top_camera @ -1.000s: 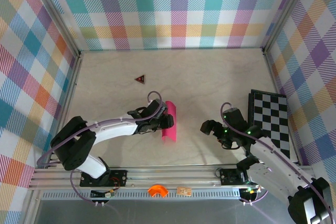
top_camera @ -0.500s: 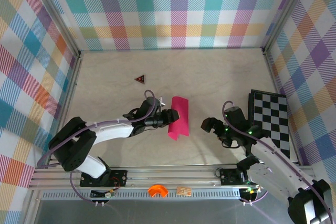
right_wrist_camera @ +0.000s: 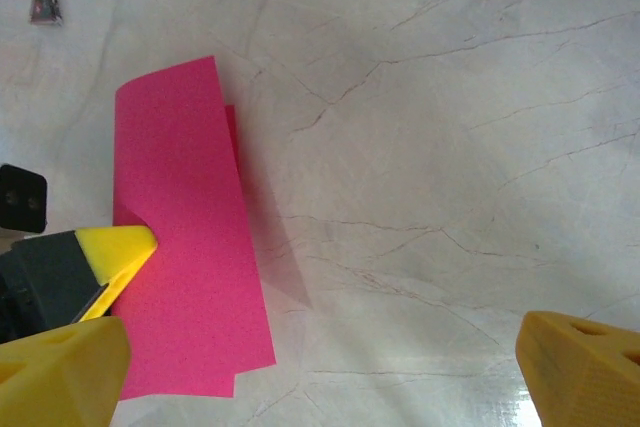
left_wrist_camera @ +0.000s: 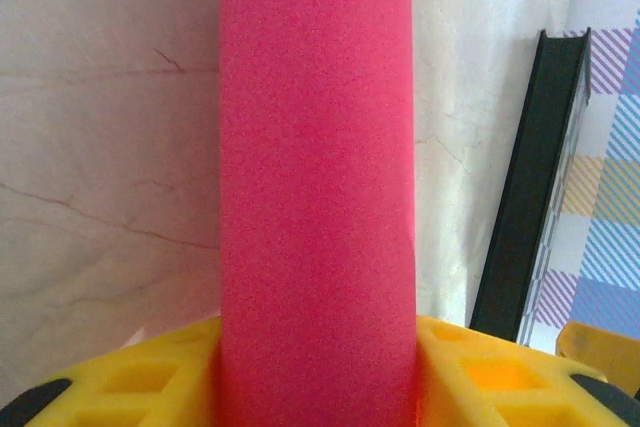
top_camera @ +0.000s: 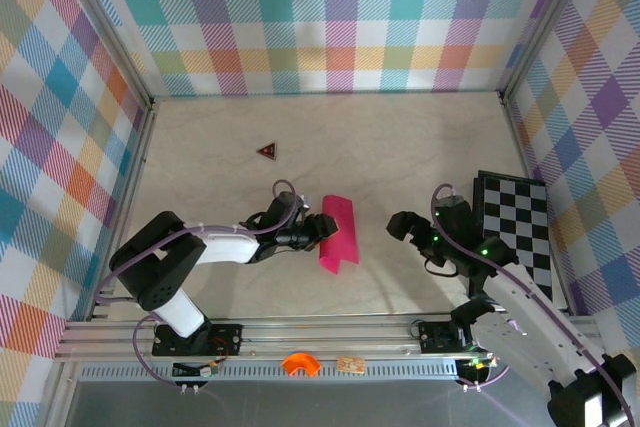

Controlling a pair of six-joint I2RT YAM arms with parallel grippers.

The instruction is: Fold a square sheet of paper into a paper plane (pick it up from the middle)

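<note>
**1. Near edge.** On the rail [top_camera: 330, 332] in front of the 2 arm bases we note an orange piece [top_camera: 299, 363] and a small tan piece [top_camera: 349, 364]. Both lie where they lay 1 second ago.

**2. Left gripper [top_camera: 318, 234].** It is clamped on the pink sheet of paper [top_camera: 338, 233], gripping its left edge. In the left wrist view its 2 yellow fingers [left_wrist_camera: 130, 387] flank the paper [left_wrist_camera: 316, 177], which runs away from the camera as a tall band. The right wrist view shows 1 yellow fingertip [right_wrist_camera: 122, 250] pinching the sheet [right_wrist_camera: 185, 247], with a 2nd layer of paper peeking out behind the top layer. The sheet casts a shadow on the table [top_camera: 420, 147] on the right arm's side. Whether it touches the table we cannot tell. Compared with 1 second ago, the sheet has shifted a little to the right, toward the table's middle.

**3. Right gripper [top_camera: 398, 227].** Its jaws stand wide apart and hold nothing; its fingers [right_wrist_camera: 60, 372] frame the right wrist view. It sits near the sheet but apart from it, and now lies slightly farther from the rail than 1 second ago.

**4. Farther back.** The checkerboard [top_camera: 515, 232] on the right and the small dark red triangle [top_camera: 267, 151] beyond the sheet are unmoved.
</note>
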